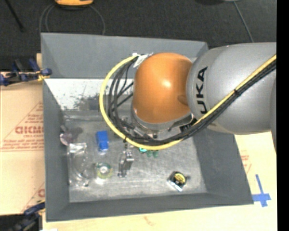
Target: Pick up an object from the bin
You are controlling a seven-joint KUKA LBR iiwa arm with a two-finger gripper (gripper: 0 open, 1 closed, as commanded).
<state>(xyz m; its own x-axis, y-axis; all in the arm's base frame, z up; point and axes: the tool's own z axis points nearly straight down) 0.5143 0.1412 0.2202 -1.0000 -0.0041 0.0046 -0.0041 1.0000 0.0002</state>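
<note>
My gripper (125, 164) reaches down from under the arm's orange cover to the bin floor, left of centre. Just to its left lies a small round white and green thing (103, 171). A blue block (102, 141) sits a little farther up and left of the gripper. Small green bits (150, 153) show to its upper right, at the edge of the arm's cables. Nothing is seen held by the gripper.
Clear plastic pieces (77, 163) and a pale purple thing (65, 138) lie along the bin's left side. A yellow and black thing (177, 180) rests near the front right. The arm with its cover and cables hides the bin's back and middle.
</note>
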